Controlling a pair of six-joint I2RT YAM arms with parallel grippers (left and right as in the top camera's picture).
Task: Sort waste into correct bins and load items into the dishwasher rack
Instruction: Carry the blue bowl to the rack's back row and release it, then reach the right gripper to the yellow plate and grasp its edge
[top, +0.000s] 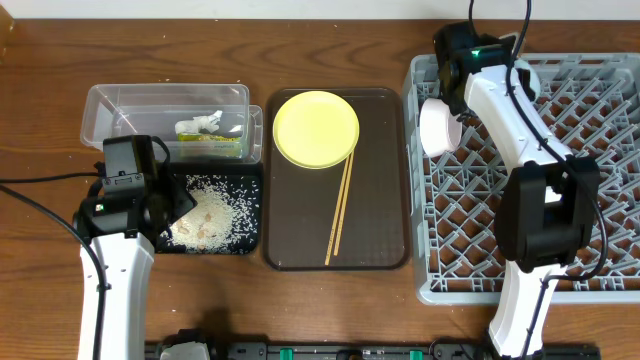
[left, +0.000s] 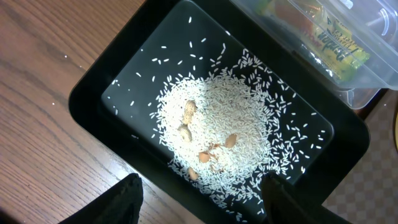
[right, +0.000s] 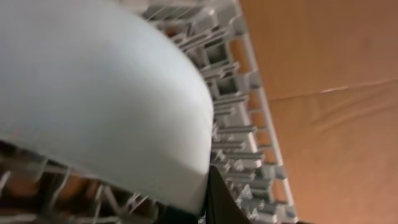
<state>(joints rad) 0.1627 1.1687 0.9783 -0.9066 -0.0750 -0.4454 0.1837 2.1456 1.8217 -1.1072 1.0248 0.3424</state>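
My left gripper (top: 176, 203) is open and empty over the near end of the black tray (top: 250, 178), which holds loose rice (top: 212, 212) and a few tan bits. In the left wrist view my fingers (left: 205, 205) straddle the tray's near rim (left: 93, 106) below the rice (left: 217, 143). The clear tub (top: 110, 105) holds the yellow-green wrapper (top: 208, 146) and the white tissue (top: 200, 124). My right gripper (top: 453, 105) is shut on a light blue bowl at the grey rack's back, right of the white bowl (top: 437, 128) tilted on its side at the left edge. The light blue bowl (right: 93, 87) fills the right wrist view.
The brown serving tray (top: 380, 200) lies between bins and rack. It carries the yellow plate (top: 315, 128) and two chopsticks (top: 340, 210). The rack's pegs (right: 239, 130) show beside the bowl. No cup is in view.
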